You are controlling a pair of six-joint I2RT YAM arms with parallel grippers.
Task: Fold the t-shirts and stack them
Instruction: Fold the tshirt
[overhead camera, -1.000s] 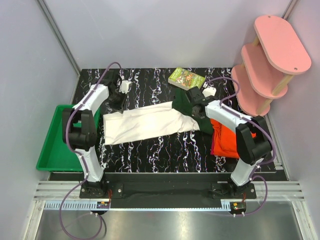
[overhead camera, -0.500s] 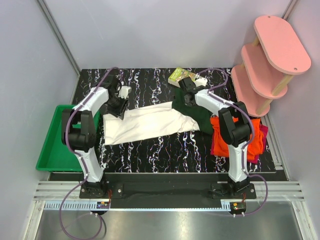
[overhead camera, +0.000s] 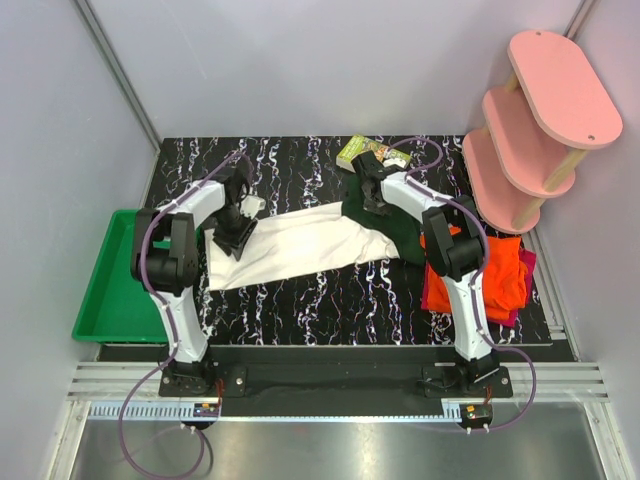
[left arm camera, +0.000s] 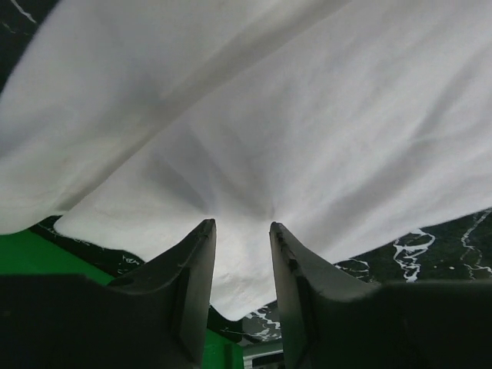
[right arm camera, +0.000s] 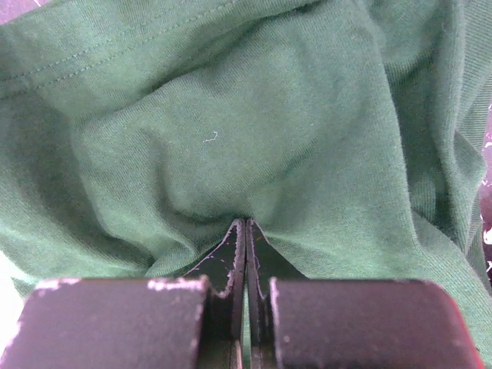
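Top external: L jaws ajar on tee, R jaws pinch sleeve by book

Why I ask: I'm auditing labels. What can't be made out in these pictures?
- Cream-white t-shirt: print unseen, every view; plain side faces up.
- Book: title too small, top view; right arm overlaps it.
- Magenta t-shirt: mostly under orange t-shirt, top view.
- Left claw: cloth contact unclear, left wrist view.

Three t-shirts, one book, one green tray, one pink shelf.
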